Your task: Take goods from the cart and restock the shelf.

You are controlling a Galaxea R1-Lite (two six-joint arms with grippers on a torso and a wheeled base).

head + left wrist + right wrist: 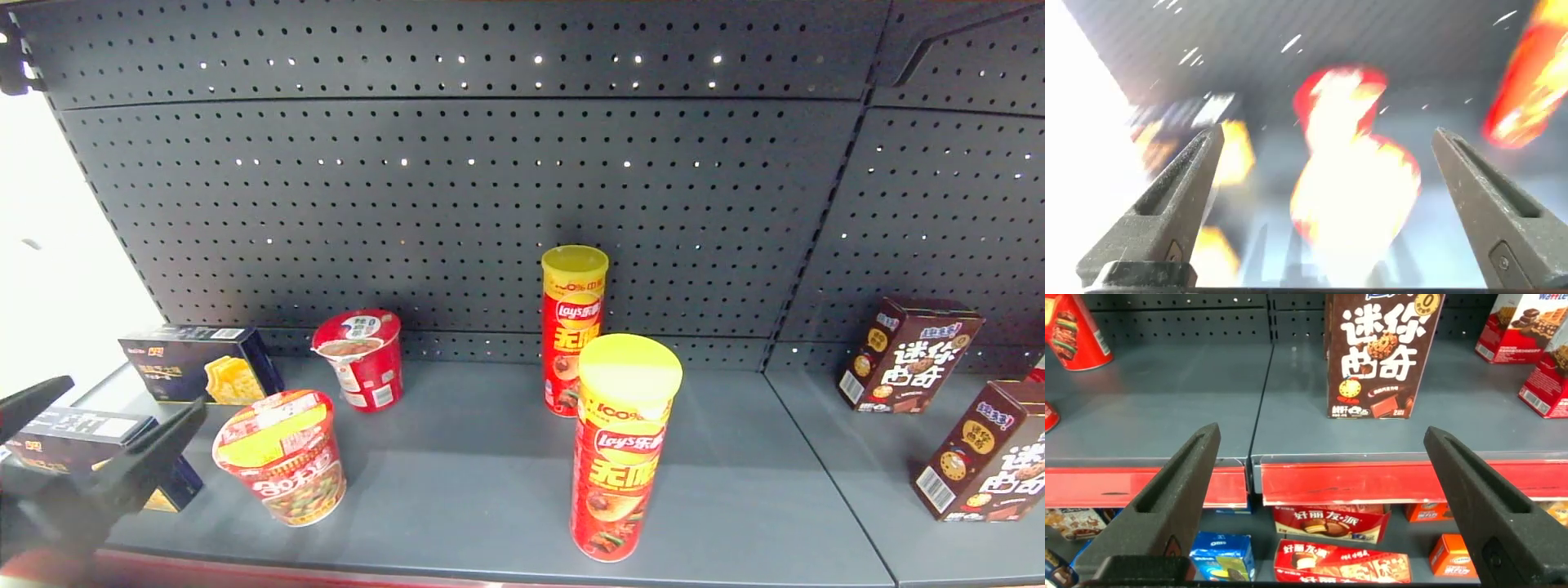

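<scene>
My left gripper [135,394] hangs open at the shelf's front left corner, just left of a red cup of noodles [283,457] and in front of a dark blue box [90,441]. In the left wrist view the open left gripper [1327,135] faces that blurred red cup [1351,204], with nothing between its fingers. My right gripper [1323,433] is open and empty, low in front of the shelf's red front strip [1372,483], facing a brown biscuit box [1380,355].
The grey shelf board [473,482] also carries two red chip cans [622,449] [573,327], a second noodle cup [363,359], another blue box [204,363] and two brown boxes [910,355] [992,453]. A lower shelf holds red packs [1327,523].
</scene>
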